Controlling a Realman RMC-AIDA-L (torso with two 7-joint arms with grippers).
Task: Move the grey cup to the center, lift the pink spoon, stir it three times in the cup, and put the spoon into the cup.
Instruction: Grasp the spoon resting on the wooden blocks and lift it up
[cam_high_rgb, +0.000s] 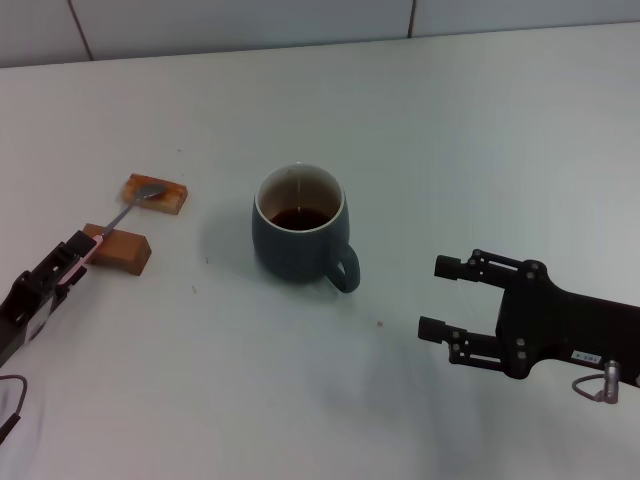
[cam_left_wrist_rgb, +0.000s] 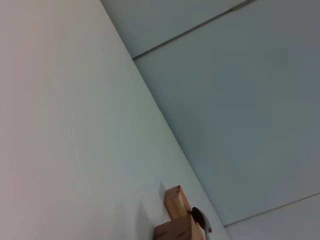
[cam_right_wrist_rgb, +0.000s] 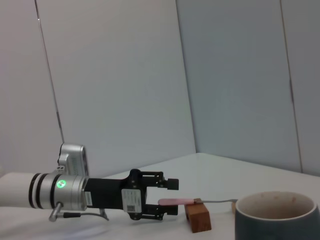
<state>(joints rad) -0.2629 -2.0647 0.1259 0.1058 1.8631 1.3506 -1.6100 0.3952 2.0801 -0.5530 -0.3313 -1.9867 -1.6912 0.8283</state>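
Note:
The grey cup (cam_high_rgb: 298, 245) stands upright mid-table with dark liquid inside and its handle toward the front right; its rim also shows in the right wrist view (cam_right_wrist_rgb: 276, 215). The pink spoon (cam_high_rgb: 120, 218) lies across two wooden blocks at the left, silver bowl on the far block. My left gripper (cam_high_rgb: 76, 258) is at the pink handle's end (cam_right_wrist_rgb: 176, 201), open, with one finger on each side of it and a gap to each. My right gripper (cam_high_rgb: 438, 297) hovers open to the right of the cup, holding nothing.
Two brown wooden blocks carry the spoon: the far block (cam_high_rgb: 157, 194) and the near block (cam_high_rgb: 122, 248), which also shows in the wrist views (cam_left_wrist_rgb: 176, 231) (cam_right_wrist_rgb: 198, 218). A grey panelled wall (cam_high_rgb: 300, 20) runs behind the white table (cam_high_rgb: 450, 150).

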